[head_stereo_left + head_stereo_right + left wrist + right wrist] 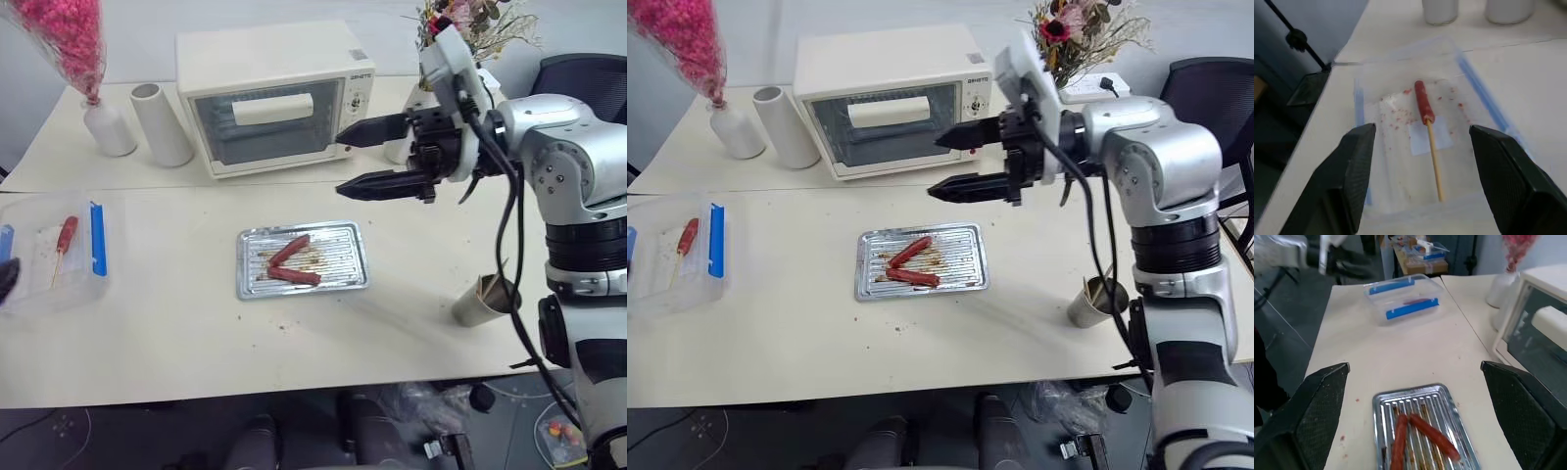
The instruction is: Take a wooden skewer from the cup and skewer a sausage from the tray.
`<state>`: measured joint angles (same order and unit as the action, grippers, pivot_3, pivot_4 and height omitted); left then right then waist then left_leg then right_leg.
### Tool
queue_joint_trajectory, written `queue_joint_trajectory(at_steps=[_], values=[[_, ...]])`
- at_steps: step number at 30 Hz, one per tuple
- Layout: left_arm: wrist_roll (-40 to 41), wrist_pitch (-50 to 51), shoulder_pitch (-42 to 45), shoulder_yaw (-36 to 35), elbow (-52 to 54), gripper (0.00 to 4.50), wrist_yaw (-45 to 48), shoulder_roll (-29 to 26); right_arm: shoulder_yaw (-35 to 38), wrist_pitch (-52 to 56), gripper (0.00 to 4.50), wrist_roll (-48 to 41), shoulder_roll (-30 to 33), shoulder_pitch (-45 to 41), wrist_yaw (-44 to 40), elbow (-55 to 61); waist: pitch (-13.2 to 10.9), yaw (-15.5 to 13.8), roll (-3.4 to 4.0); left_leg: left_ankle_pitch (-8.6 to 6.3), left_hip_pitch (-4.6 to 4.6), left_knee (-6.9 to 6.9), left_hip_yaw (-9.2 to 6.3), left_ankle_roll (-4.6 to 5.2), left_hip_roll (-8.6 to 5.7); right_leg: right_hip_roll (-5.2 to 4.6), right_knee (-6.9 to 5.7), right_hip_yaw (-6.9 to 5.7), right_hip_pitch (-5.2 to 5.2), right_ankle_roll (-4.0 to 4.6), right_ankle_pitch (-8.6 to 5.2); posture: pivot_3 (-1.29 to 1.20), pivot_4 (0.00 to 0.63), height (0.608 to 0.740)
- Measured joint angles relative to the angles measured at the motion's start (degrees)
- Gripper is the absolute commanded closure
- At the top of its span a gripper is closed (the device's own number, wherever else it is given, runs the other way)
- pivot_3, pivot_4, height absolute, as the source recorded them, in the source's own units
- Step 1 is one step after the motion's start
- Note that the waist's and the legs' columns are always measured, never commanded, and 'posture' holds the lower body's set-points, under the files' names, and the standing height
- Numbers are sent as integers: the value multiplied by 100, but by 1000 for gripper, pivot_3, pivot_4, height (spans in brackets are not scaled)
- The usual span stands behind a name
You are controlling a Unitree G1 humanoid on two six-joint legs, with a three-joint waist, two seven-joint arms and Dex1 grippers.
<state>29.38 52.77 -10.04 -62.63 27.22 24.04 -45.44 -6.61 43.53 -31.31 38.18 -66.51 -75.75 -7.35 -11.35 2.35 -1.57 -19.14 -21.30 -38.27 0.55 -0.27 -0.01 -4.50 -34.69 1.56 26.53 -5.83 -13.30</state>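
Below the left gripper [1420, 186], jaws apart and empty, a skewered sausage [1424, 102] lies in the clear box [1484, 98]. The right gripper [367, 157] hangs spread wide above the tray [348, 257], whose two sausages [289, 250] could roll if prodded; the cup [482, 302] stands upright on the table and looks steady.

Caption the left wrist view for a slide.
Open left gripper above a clear box holding a skewered sausage.

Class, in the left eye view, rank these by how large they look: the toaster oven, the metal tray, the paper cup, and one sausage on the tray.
1. Toaster oven
2. Tray
3. Cup
4. Sausage

The oven stands farthest back yet looks largest, so the order is safe.
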Motion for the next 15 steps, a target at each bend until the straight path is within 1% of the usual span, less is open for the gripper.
queue_joint_trajectory(at_steps=[1,2,3,4,5,6,7,8,10,12,13,14,15], values=[[202,130,-116,-304,162,1402,220,-97,-15,-151,0,82,62,-4,-145,-131,0,-3,0,0,0,2,1,0,0,1,5,-12,-1,0,0,0,150,740],[544,311,-402,-816,325,1402,641,-205,-108,-443,0,217,120,-45,-392,-368,0,-5,0,0,-1,2,3,0,-1,1,7,-36,0,1,-1,0,150,740],[753,401,-636,-1132,416,1402,933,-255,-169,-613,0,315,207,-60,-549,-513,0,6,1,-1,1,4,5,1,0,-2,12,-50,-3,2,-1,0,150,740],[1087,502,-1055,-1640,535,1402,1417,-254,-220,-879,0,460,286,-97,-779,-800,-1,43,2,-3,3,5,15,3,0,-6,20,-57,-3,4,-3,0,150,740],[1351,540,-1521,-2093,624,1402,1900,-206,-254,-1135,0,607,371,-141,-988,-1106,-2,73,4,-5,2,5,17,5,0,-8,22,-64,-1,6,-3,0,150,740],[1516,536,-1897,-2362,660,1402,2269,-126,-266,-1308,0,707,451,-164,-1119,-1298,-3,80,7,-7,5,7,25,3,3,-11,31,-76,-4,7,-4,0,150,740],[1666,463,-2444,-2671,707,1402,2766,64,-314,-1566,0,830,511,-230,-1244,-1580,-7,104,14,-13,11,7,37,6,5,-14,46,-91,-3,17,-10,0,150,740],[1756,340,-2946,-2859,746,1402,3180,270,-374,-1804,0,923,572,-281,-1295,-1808,-7,122,15,-18,13,9,39,6,10,-12,48,-95,-3,19,-11,0,150,740],[1858,126,-3464,-2985,797,1402,3692,531,-443,-2151,0,1057,649,-343,-1338,-2197,-10,111,20,-21,19,7,38,0,16,-1,48,-105,-4,29,-17,0,150,740],[1957,-68,-3663,-2987,824,1402,3869,632,-497,-2392,0,1184,590,-447,-1351,-2504,-13,93,25,-14,19,5,38,-13,20,7,39,-116,-5,47,-21,0,150,740],[1978,-183,-3726,-2964,860,1402,3905,678,-499,-2492,0,1245,536,-511,-1353,-2659,-14,87,26,-10,19,5,38,-19,20,8,33,-118,-6,65,-26,0,150,740],[1980,-257,-3775,-2931,888,1402,3925,695,-499,-2543,0,1289,507,-541,-1353,-2737,-14,85,26,-7,19,3,39,-21,19,10,27,-120,-7,106,-45,0,150,740],[1980,-361,-3793,-2853,930,1402,3910,707,-499,-2609,0,1337,469,-582,-1355,-2862,-14,84,26,-3,22,0,39,-21,20,12,16,-122,-8,114,-49,0,150,740]])
